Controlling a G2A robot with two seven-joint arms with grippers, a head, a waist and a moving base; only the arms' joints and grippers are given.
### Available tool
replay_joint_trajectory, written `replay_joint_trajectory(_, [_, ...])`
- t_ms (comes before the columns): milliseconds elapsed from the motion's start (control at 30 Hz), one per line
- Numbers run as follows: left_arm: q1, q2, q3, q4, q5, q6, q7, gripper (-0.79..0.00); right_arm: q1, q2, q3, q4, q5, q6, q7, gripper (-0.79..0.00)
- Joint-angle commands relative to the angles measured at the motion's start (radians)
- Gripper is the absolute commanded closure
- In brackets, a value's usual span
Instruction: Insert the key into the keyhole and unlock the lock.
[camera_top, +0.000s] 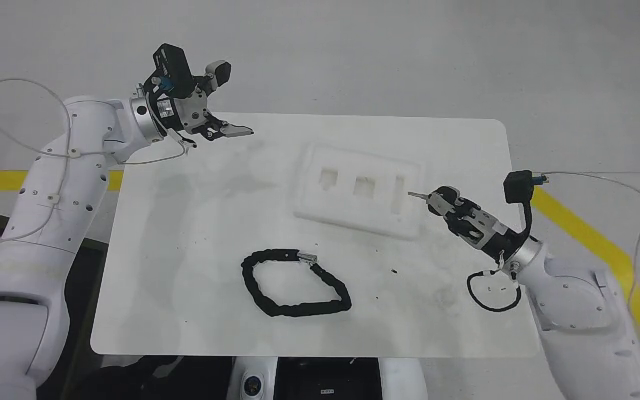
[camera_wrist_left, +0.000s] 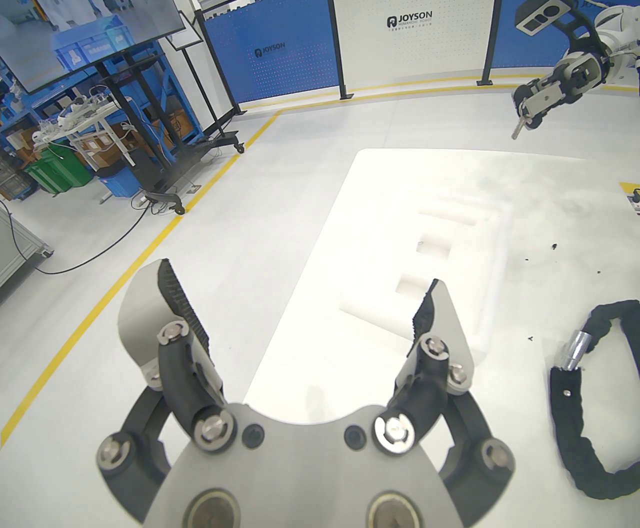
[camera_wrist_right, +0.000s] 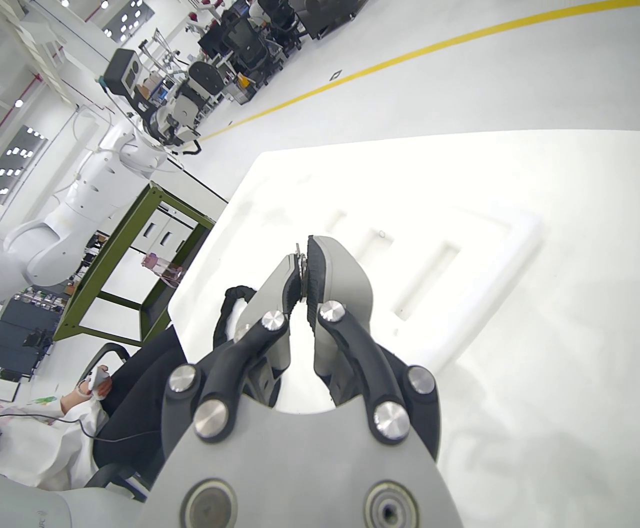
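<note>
White table (camera_top: 200, 260), key (camera_top: 417, 195) pointing left (toward tray (camera_top: 340, 212))

A white foam tray (camera_top: 345, 212) with three rectangular recesses lies toward the far side of a white table (camera_top: 190, 300), a few black specks (camera_top: 397, 270) on the surface near it. Beyond, a yellow line (camera_wrist_left: 82, 332) crosses the grey floor near blue partition panels (camera_wrist_left: 280, 55) and a monitor on a wheeled stand (camera_wrist_left: 90, 40)

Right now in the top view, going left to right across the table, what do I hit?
Open left gripper → black chain lock → white foam tray → key → right gripper, shut on the key.
</note>
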Motion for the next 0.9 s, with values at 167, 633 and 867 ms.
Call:
replay_joint_trajectory(167, [0.000, 0.000, 0.000, 0.000, 0.000, 0.000, 0.000, -0.785, 0.000, 0.000, -0.001, 0.000, -0.001, 0.001, 0.001, 0.000])
replay_joint_trajectory(633, [0.053, 0.006, 0.013, -0.112, -0.003, 0.000, -0.076, -0.785, 0.000, 0.000, -0.001, 0.000, -0.001, 0.001, 0.001, 0.000])
replay_joint_trajectory(867, [0.119, 0.019, 0.146, -0.253, -0.066, 0.000, -0.160, -0.785, 0.000, 0.000, -0.001, 0.000, -0.001, 0.001, 0.001, 0.000])
